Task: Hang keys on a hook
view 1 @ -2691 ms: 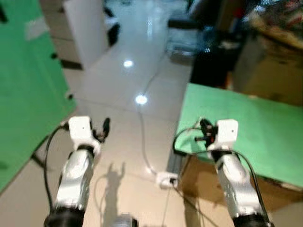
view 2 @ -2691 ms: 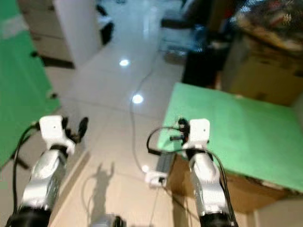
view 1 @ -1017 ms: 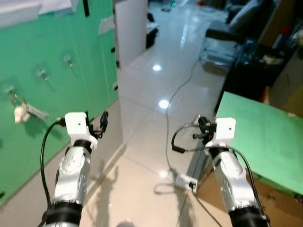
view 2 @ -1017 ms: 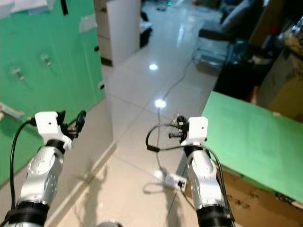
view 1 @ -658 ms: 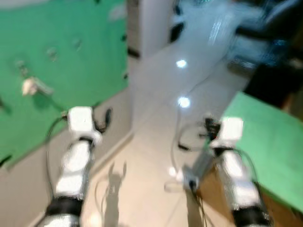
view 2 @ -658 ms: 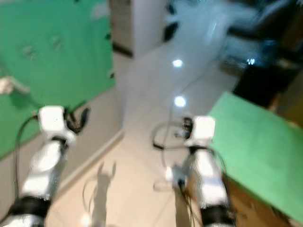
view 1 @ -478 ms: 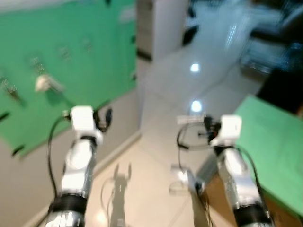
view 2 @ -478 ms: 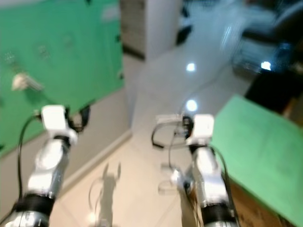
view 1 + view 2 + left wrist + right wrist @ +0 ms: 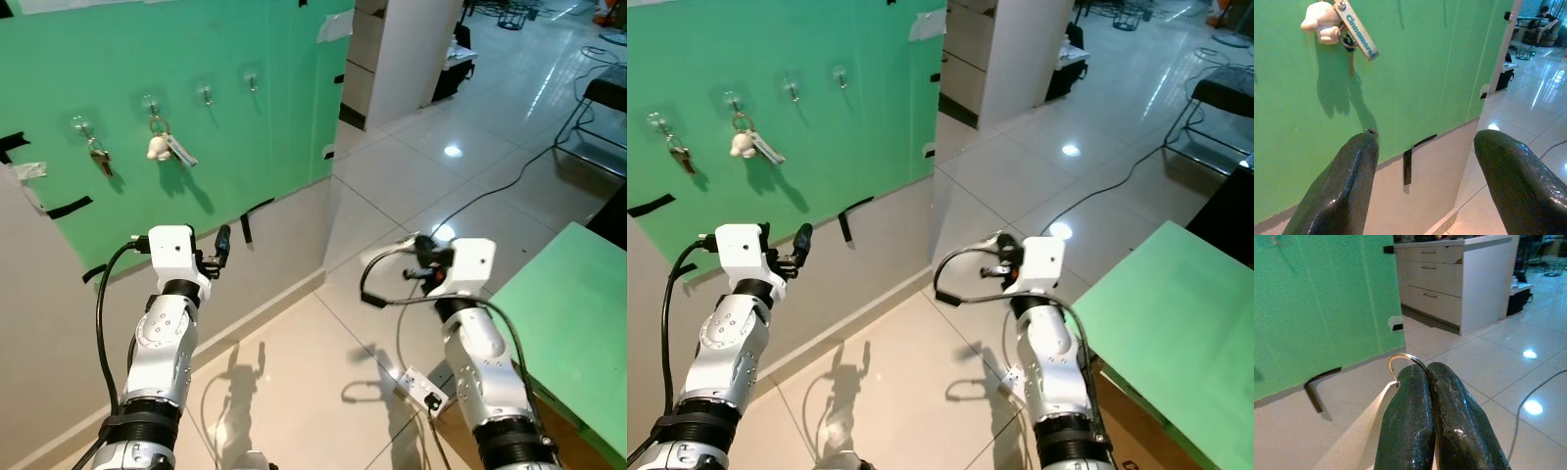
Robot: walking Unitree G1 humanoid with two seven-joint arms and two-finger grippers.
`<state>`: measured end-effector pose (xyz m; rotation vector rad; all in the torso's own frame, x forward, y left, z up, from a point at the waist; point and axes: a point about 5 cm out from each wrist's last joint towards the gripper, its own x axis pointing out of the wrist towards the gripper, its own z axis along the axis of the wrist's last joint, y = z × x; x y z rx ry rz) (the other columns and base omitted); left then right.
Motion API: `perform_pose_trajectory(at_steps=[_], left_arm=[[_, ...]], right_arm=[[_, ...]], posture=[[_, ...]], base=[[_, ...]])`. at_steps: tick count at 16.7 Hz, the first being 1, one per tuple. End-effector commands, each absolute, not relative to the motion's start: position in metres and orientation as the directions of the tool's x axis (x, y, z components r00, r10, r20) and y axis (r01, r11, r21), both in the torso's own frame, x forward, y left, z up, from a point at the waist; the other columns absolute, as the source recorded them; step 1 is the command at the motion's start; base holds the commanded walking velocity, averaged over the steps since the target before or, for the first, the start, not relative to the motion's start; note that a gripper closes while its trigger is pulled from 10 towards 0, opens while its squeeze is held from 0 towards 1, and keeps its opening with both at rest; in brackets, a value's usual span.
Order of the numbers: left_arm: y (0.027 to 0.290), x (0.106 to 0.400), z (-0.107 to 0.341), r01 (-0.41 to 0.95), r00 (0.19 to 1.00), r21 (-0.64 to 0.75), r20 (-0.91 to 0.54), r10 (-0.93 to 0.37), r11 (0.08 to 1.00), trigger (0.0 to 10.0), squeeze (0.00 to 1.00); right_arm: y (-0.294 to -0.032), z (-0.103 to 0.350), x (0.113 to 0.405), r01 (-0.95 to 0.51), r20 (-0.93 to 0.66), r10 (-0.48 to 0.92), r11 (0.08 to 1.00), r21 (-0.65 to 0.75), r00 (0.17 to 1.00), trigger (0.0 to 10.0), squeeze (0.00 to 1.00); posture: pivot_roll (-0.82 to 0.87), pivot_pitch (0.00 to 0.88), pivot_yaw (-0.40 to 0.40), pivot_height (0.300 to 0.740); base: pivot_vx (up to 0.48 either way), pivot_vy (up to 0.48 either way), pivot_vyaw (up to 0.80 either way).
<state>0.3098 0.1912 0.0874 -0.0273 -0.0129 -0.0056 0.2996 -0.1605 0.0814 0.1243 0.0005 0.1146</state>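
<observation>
Now, on the left, a green board (image 9: 147, 59) on the wall has four small hooks (image 9: 205, 93) in a row. Two already hold keys; one bunch has a white toy charm (image 9: 157, 147). The left gripper (image 9: 221, 242) is near the wall, fingers wide apart and holding nothing. Shiny open floor (image 9: 323, 382) lies between the arms. The right gripper (image 9: 1427, 382) has its fingers pressed together on a key ring (image 9: 1400, 360) with a pale tag. A green table (image 9: 578, 294) edge sits at the right.
</observation>
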Motion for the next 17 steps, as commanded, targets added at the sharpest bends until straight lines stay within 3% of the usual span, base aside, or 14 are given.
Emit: perform_pose_trajectory(at_steps=[1,5,11,17], left_arm=[[0.1879,0.3113,0.0878,0.024,1.000,-0.025,0.015,-0.024,0.999,10.0,0.00],[0.1822,0.3143,0.0917,0.065,0.997,-0.052,0.034,-0.063,0.997,10.0,0.00],[0.1833,0.3119,0.0895,0.037,0.999,-0.036,0.028,-0.036,0.999,10.0,0.00],[0.1820,0.3104,0.0868,0.035,0.999,-0.038,0.013,-0.035,0.999,10.0,0.00]], right_arm=[[-0.1637,0.0843,0.3019,-0.094,0.015,0.093,0.990,0.105,0.996,10.0,0.00],[-0.1651,0.0846,0.3005,-0.087,0.018,0.086,0.994,0.059,0.996,10.0,0.00],[-0.1578,0.0835,0.2988,-0.115,0.019,0.114,0.991,0.069,0.993,10.0,0.00],[-0.1570,0.0750,0.2946,-0.118,-0.021,0.121,0.987,0.107,0.992,10.0,0.00]], posture=[[-0.02,0.000,-0.004,0.740],[-0.03,0.000,0.006,0.740],[-0.03,0.000,0.017,0.740],[-0.03,0.000,0.014,0.740]], base=[[0.000,0.000,0.00],[0.000,0.000,0.20],[0.000,-0.463,0.68],[0.000,0.000,0.58]])
